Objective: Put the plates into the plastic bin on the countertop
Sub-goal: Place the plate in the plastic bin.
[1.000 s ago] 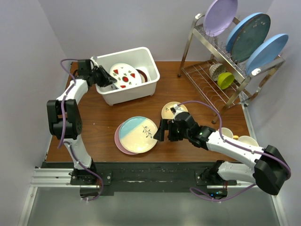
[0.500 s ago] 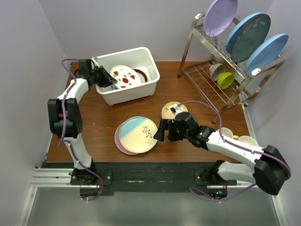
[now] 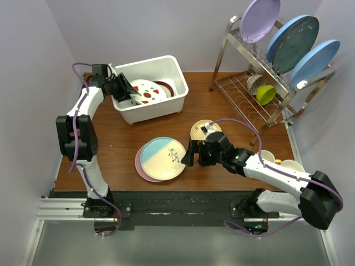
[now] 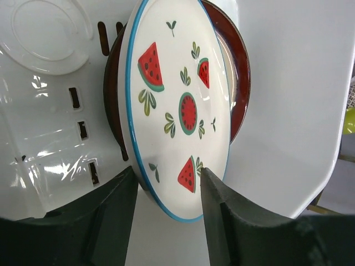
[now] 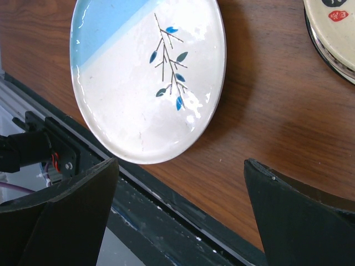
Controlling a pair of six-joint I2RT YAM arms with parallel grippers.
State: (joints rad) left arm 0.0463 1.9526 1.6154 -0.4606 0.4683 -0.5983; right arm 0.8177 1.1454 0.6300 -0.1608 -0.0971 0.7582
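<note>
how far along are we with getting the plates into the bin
Done: the maroon-rimmed plate and the watermelon plate sit in the plastic bin. In hand: the left gripper has its jaws parted around the watermelon plate's rim. Left: the pale blue plate stacked on the pink plate, and the small tan plate, all on the countertop; the open right gripper hovers beside the stack.

The round white plate with watermelon motifs (image 4: 177, 100) looks glazed, smooth and glossy. The maroon-rimmed cream plate (image 4: 241, 83) behind it has the same shine. The white rectangular plastic tub (image 4: 50, 138) is smooth, with bright glints on its wall. My left fingers (image 4: 105, 216) are matt black plastic. The dark brown wood-grain countertop (image 5: 266, 122) has a low sheen, and the pale blue and cream round plate (image 5: 138, 94) on it is mirror-glossy.
</note>
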